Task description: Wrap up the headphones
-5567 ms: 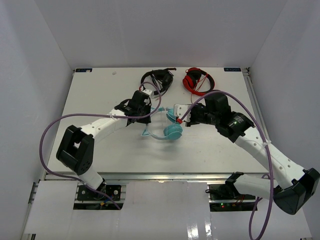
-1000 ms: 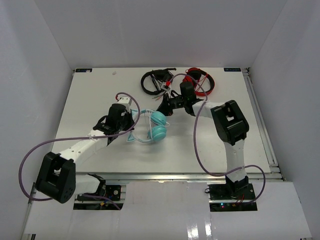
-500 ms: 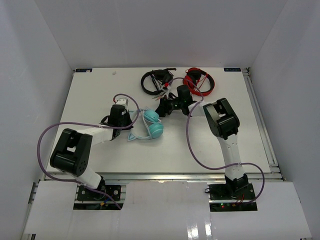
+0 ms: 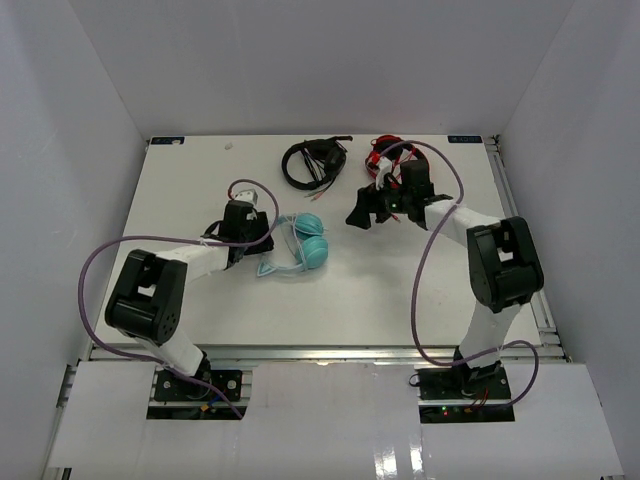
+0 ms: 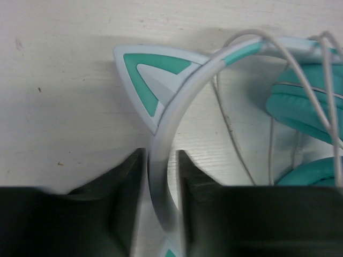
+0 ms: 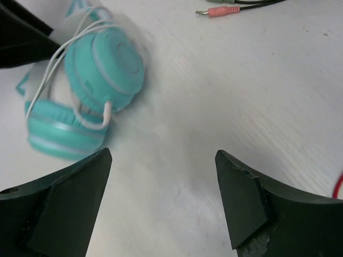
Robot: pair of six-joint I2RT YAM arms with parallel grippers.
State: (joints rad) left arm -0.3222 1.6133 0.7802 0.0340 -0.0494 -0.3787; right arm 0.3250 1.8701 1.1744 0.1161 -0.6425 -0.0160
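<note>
two grippers: my left gripper [image 5: 161, 160] is about half open, around the band of the headphones [image 5: 303, 104]; my right gripper [image 6: 163, 160] gapes wide, empty.

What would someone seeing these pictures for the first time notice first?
Teal plastic over-ear headphones with cat ears lie left of the table's middle, thin white cable looped over the cups. The left claw is half open around their headband; the right claw hangs open beside them. Black corded headphones and red headphones sit at the far edge.
</note>
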